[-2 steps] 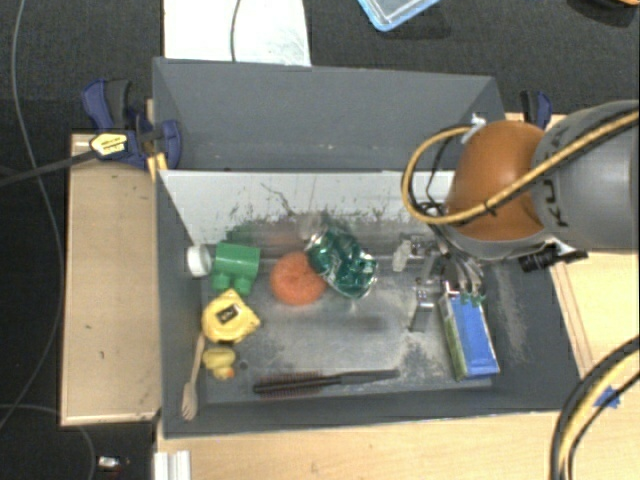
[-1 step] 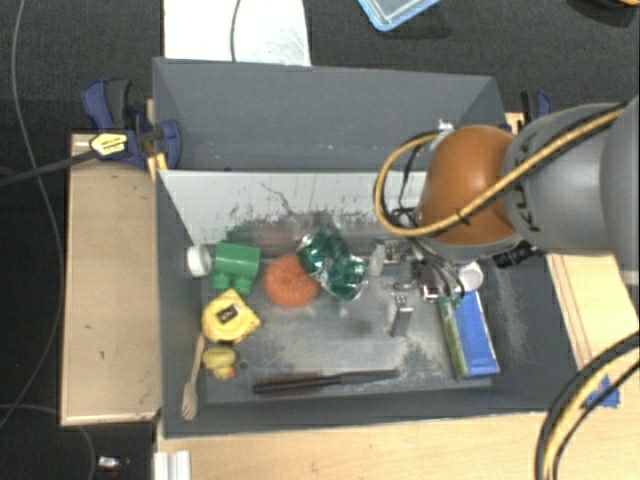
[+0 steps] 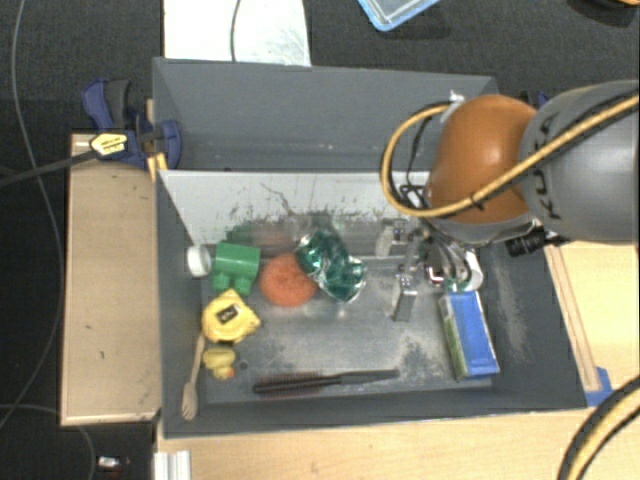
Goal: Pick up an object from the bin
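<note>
Centre the two-finger gripper (image 3: 415, 283), open or clenched impossible to tell, squarely over the neighbouring flat blue rectangular box (image 3: 470, 334) before descending.

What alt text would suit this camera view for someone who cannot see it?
A robot arm's tool hangs low in a grey metal bin, between a crumpled green wrapper and a blue rectangular block. Toward the view's left lie an orange ball, a green bottle and a yellow tape measure.

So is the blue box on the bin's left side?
No, the blue box lies near the right wall of the bin, just right of the gripper.
</note>
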